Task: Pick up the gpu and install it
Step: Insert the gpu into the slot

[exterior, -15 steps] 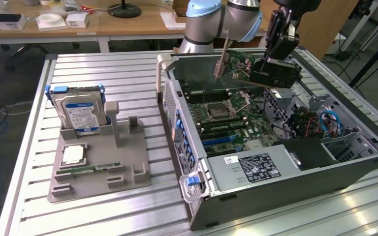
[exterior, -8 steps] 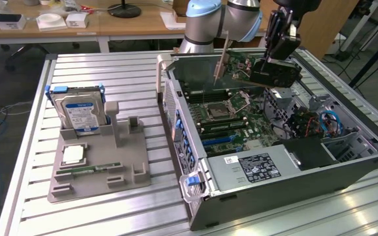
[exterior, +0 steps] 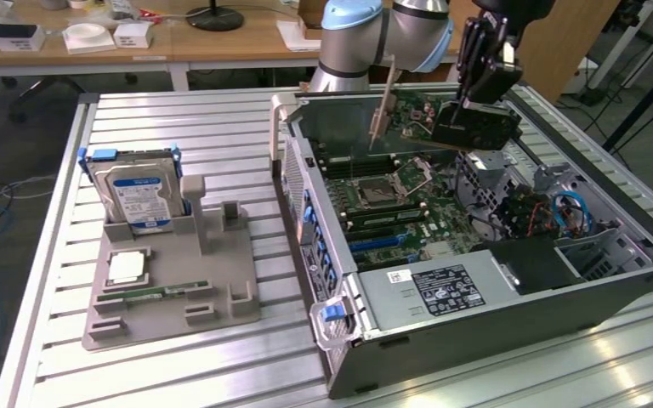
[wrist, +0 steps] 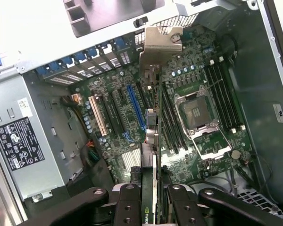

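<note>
Fingers (wrist: pixel 132 207) of the black gripper (wrist: pixel 148 207) pinch the thin green gpu card (wrist: pixel 153 136) edge-up, silver bracket (wrist: pixel 161 40) farthest out, above the motherboard (wrist: pixel 198 113) inside the open grey computer case (exterior: pixel 599 280). On the slatted tabletop (exterior: pixel 190 119) beside it, a grey holder (exterior: pixel 167 280) carries a silver hard drive (exterior: pixel 133 195).

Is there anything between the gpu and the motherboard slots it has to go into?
Nothing visible blocks it. The gripper holds the gpu edge-on above the open computer case, and in the wrist view the expansion slots on the motherboard below lie bare. The RAM slots and CPU socket sit beside that path.
</note>
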Controlling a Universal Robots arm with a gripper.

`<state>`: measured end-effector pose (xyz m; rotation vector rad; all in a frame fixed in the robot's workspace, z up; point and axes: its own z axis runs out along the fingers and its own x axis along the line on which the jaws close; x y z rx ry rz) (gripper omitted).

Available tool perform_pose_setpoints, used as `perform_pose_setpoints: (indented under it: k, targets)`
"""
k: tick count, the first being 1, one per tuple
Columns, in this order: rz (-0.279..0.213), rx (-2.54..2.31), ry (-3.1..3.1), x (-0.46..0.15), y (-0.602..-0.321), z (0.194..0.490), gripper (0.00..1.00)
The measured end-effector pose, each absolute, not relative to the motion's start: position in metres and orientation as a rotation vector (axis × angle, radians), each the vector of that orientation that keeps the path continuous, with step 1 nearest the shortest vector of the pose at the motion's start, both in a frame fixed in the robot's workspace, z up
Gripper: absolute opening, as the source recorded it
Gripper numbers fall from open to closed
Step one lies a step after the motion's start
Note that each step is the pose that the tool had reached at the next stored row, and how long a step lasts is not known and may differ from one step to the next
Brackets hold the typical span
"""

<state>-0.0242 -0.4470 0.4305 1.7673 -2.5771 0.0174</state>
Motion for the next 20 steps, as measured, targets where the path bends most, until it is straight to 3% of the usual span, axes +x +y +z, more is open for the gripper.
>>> perform_pose_setpoints:
  k: [20]
  targets:
    - [0.019,1.914,-2.471,-0.0242,-0.447,0.4306,0.26]
